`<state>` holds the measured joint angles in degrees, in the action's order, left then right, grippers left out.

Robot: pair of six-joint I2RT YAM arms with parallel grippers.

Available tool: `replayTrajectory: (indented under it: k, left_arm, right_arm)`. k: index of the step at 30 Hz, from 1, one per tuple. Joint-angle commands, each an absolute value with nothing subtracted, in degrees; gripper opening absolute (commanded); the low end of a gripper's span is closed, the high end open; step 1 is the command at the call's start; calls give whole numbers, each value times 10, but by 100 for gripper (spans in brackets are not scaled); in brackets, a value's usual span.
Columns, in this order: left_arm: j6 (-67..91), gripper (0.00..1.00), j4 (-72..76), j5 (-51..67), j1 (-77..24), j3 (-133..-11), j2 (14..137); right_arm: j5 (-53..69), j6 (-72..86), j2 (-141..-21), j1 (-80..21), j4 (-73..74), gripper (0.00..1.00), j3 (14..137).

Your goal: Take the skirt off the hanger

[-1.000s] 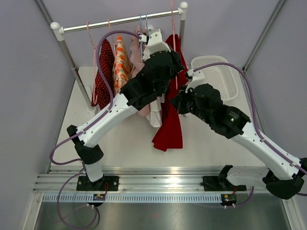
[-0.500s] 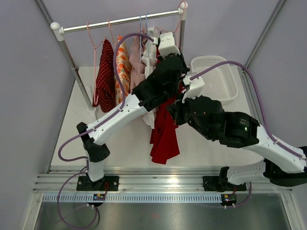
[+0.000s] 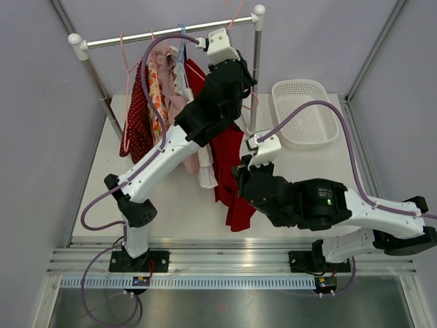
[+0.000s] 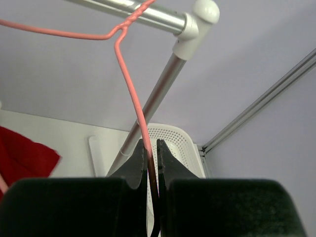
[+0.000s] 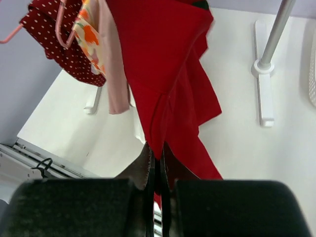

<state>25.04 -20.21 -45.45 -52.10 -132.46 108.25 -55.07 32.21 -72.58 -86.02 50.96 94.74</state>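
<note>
red skirt (image 3: 225,164) drawn toward the near edge while the hanger (image 4: 129,84) was held up at the rail (image 4: 148,15).

the left gripper (image 4: 149,148) was seen clenched on the pink wire of the hanger, just below the rail, and the right gripper (image 5: 157,154) was pinched shut on a fold of the skirt. over the last second the right arm had been drawn back toward the near edge, and the other garments (image 3: 140,116) had been pushed left along the rail. the skirt was thereby stretched from the hanger, high at the far side, down to the right gripper. it was judged not yet freed; whether its top was caught on the wire could not be told.
</note>
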Motion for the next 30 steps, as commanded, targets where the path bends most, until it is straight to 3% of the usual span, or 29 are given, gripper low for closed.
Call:
replayTrajectory:
  k: [1,9,14,20,26,30]
  left_arm:
    - [145,0,-165,-418,-425,-1374,1064]
    - [249,0,-270,-313,-428,-1350,978]
    - [292,0,-256,-245,-480,-1199,869]
    - [366,0,-369,-229,-597,-1237,870]
    - [420,0,-556,-286,-653,-1321,903]
    - [447,0,-606,-267,-671,-1309,876]
  right_arm:
    - [-569,419,-637,-939,568,0,891]
    - [-643,418,-629,-939,574,0,864]
    - [-705,282,-620,-933,433,0,825]
    - [-541,213,-599,-749,348,0,763]
    - [-525,181,-626,-636,366,0,772]
    - [-468,149,-625,-538,358,0,794]
